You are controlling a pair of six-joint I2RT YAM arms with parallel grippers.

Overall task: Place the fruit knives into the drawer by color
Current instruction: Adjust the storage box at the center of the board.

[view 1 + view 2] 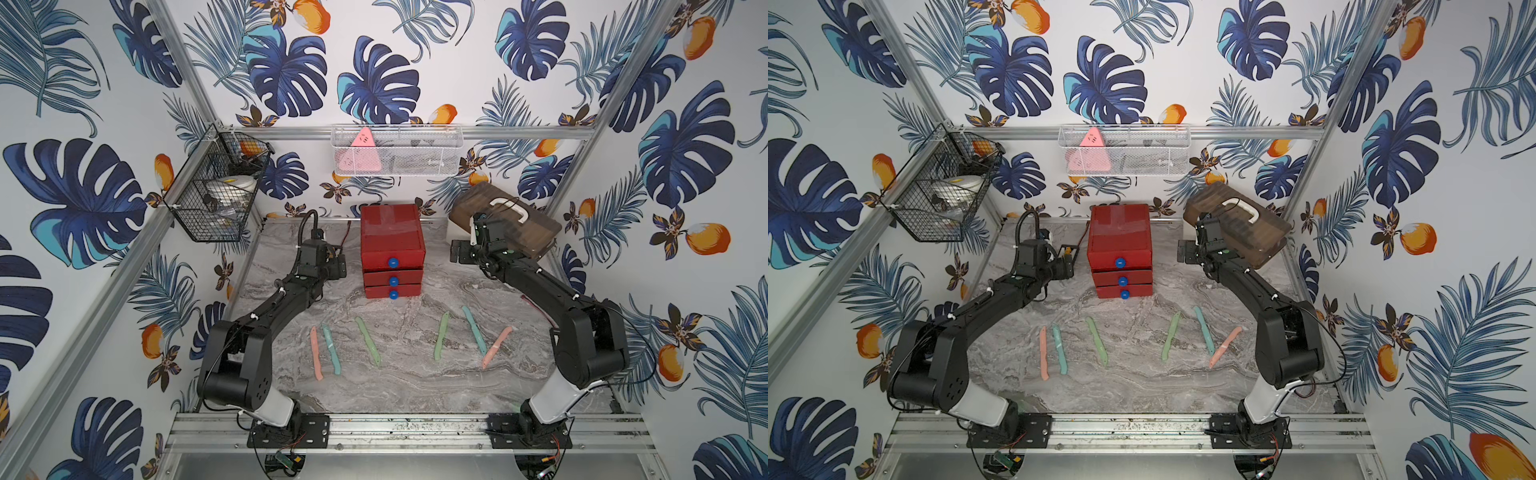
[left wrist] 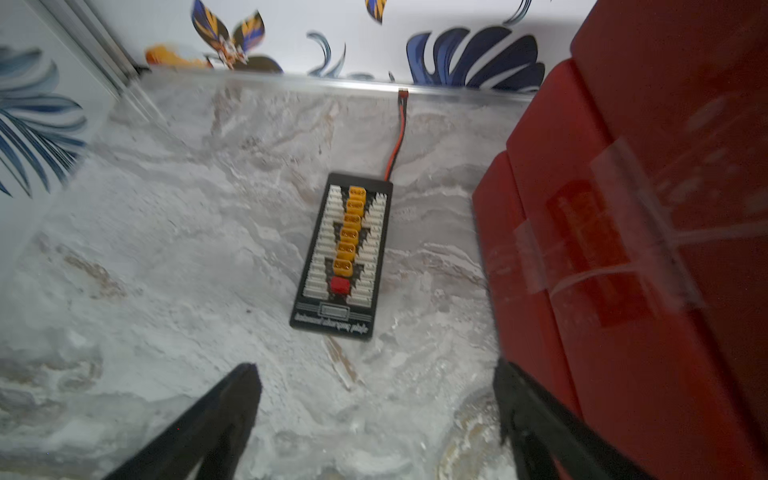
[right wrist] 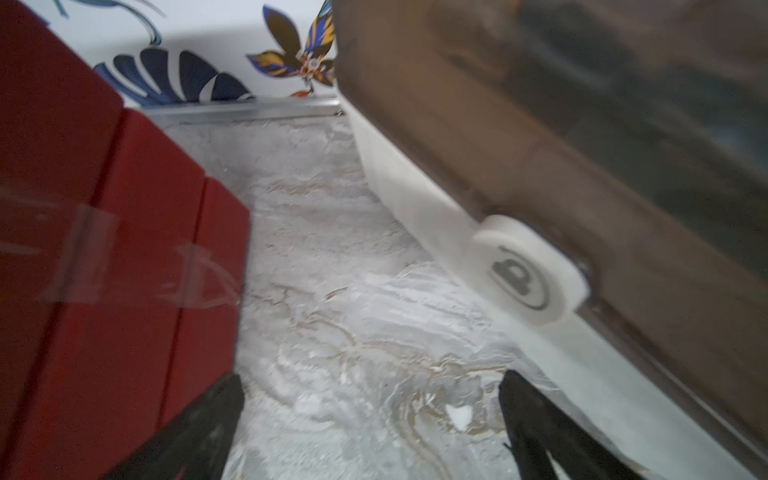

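Six fruit knives lie on the marble table in front of the drawer [image 1: 392, 245], a red three-drawer chest with blue knobs. At the left are a pink knife [image 1: 316, 353], a teal knife [image 1: 332, 349] and a green knife [image 1: 368, 341]. At the right are a green knife [image 1: 441, 336], a teal knife [image 1: 474, 330] and a pink knife [image 1: 496, 347]. My left gripper [image 1: 341, 266] [image 2: 374, 368] hangs open beside the chest's left side [image 2: 623, 249]. On the chest's right side [image 3: 104, 249] my right gripper [image 1: 457, 251] [image 3: 372, 376] stands open too. Neither holds anything.
A black charging board [image 2: 345, 253] with a red wire lies behind the left gripper by the back wall. A beige case with a brown lid [image 1: 505, 222] leans at the back right, close to the right wrist. A black wire basket [image 1: 216, 187] and a white mesh basket [image 1: 397, 149] hang on the walls.
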